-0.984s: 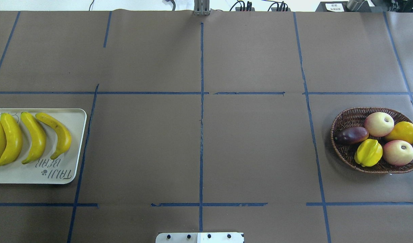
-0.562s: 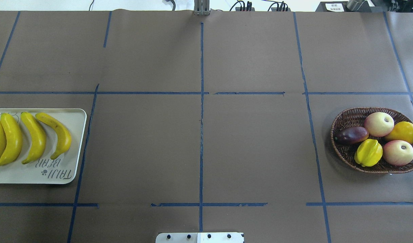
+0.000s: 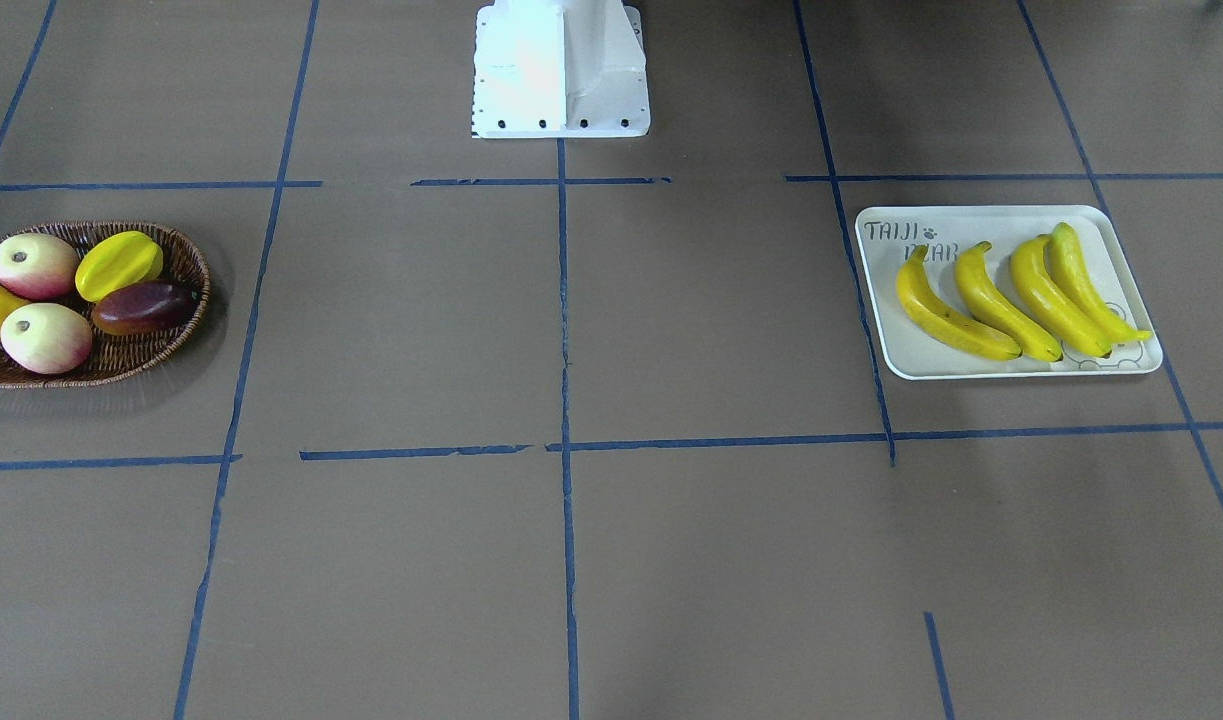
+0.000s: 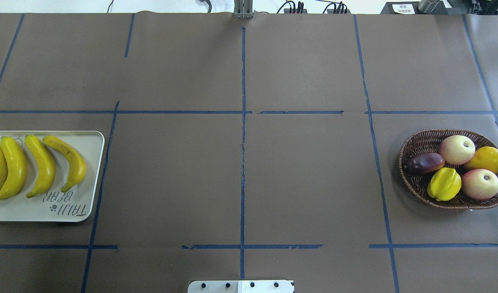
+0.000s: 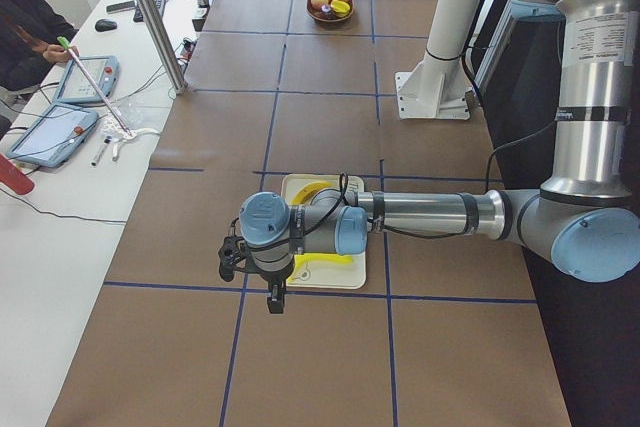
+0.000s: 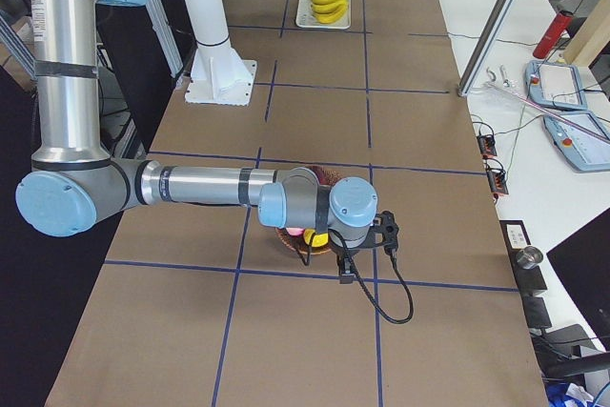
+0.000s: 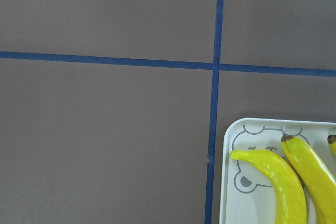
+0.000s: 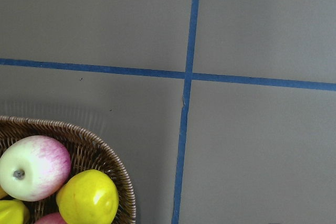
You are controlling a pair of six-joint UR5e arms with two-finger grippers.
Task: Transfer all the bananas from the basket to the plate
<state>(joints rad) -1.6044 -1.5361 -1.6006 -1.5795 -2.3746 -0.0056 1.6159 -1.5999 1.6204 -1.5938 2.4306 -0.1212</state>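
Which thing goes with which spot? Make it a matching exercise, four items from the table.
Things:
1. bananas
2. star fruit
3. plate
4. basket

Places:
a. on the robot's right side of the table
b. side by side on the plate
c. inside the basket
d. on the robot's left side of the table

Pairs: 1-b, 2-c, 3-d, 4-a
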